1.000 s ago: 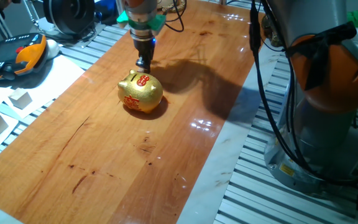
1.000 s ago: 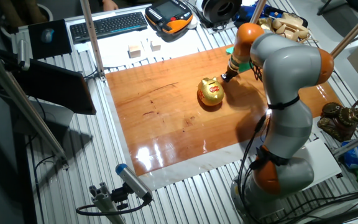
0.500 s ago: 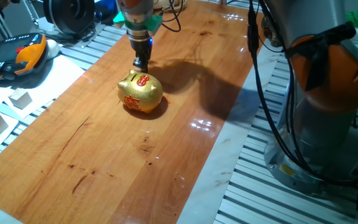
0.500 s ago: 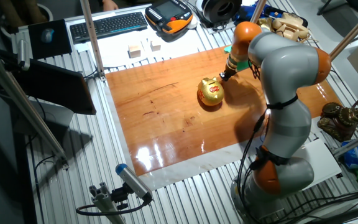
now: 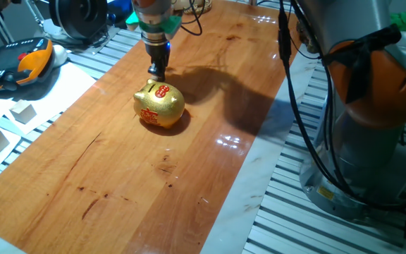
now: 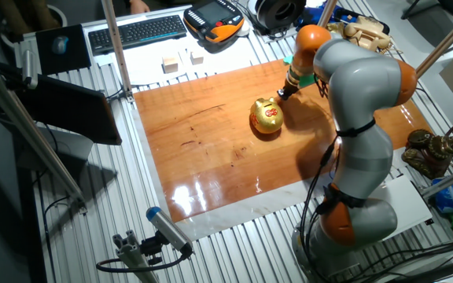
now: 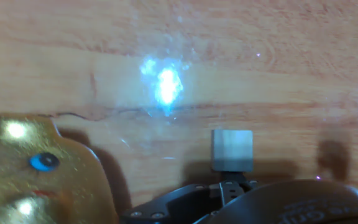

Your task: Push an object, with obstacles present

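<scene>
In the hand view the object, a tiny tan wooden cube (image 7: 232,149), rests on the wooden table (image 7: 166,43) right in front of my gripper (image 7: 232,185). The narrow fingers are together and shut, with nothing held. The obstacle, a gold piggy bank (image 7: 36,180) with red markings, fills the lower left of that view, beside the cube. In one fixed view my gripper (image 5: 157,71) stands on the table just behind the piggy bank (image 5: 159,104), and the cube is hidden there. The other fixed view shows the gripper (image 6: 281,96) at the piggy bank's (image 6: 267,116) far right side.
Pale wooden blocks (image 5: 23,111) lie on a white sheet off the table's left edge, near an orange teach pendant (image 5: 20,63). A keyboard (image 6: 136,31) lies beyond the table. The robot's base (image 5: 372,120) stands at the right.
My gripper has slid a little to the left behind the piggy bank. The piggy bank has not moved.
</scene>
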You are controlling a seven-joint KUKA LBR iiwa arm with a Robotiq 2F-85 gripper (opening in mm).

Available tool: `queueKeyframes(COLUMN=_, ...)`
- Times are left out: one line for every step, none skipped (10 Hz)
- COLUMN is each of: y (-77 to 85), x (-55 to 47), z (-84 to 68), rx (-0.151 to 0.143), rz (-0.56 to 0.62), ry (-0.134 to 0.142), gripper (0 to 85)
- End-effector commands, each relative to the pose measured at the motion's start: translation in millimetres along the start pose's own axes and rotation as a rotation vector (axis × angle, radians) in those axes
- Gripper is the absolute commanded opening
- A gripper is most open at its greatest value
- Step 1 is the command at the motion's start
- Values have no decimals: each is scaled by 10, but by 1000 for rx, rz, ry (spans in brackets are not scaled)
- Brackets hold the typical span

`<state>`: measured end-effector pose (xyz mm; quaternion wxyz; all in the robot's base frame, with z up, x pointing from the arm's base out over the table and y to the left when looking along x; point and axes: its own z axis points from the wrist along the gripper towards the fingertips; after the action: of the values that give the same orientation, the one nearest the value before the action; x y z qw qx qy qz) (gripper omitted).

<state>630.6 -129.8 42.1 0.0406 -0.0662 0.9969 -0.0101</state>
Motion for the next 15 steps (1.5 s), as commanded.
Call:
queueKeyframes(y=-11, x=-30, z=-5, rx=-3, rz=0, ry=3, gripper=0)
queueKeyframes(y=-3, x=-69, z=-25, rx=-1, rz=0, ry=7, gripper=0)
queueKeyframes(y=24, x=-106, z=-50, rx=6, rz=2, ry=12, gripper=0)
queueKeyframes(y=36, x=-119, z=-60, rx=8, rz=4, ry=14, gripper=0)
queueKeyframes(y=33, x=-131, z=-60, rx=6, rz=4, ry=14, gripper=0)
queueKeyframes(y=25, x=-142, z=-56, rx=6, rz=1, ry=15, gripper=0)
queueKeyframes(y=17, x=-152, z=-48, rx=4, rz=-2, ry=15, gripper=0)
queueKeyframes(y=22, x=-157, z=-44, rx=6, rz=-2, ry=15, gripper=0)
queueKeyframes(y=21, x=-161, z=-46, rx=6, rz=-1, ry=15, gripper=0)
queueKeyframes(y=23, x=-168, z=-52, rx=6, rz=-1, ry=15, gripper=0)
queueKeyframes(y=32, x=-179, z=-48, rx=6, rz=2, ry=15, gripper=0)
queueKeyframes(y=30, x=-193, z=-40, rx=6, rz=2, ry=14, gripper=0)
queueKeyframes(y=23, x=-203, z=-36, rx=6, rz=2, ry=15, gripper=0)
queueKeyframes(y=27, x=-206, z=-38, rx=4, rz=2, ry=18, gripper=0)
queueKeyframes(y=28, x=-207, z=-40, rx=4, rz=2, ry=18, gripper=0)
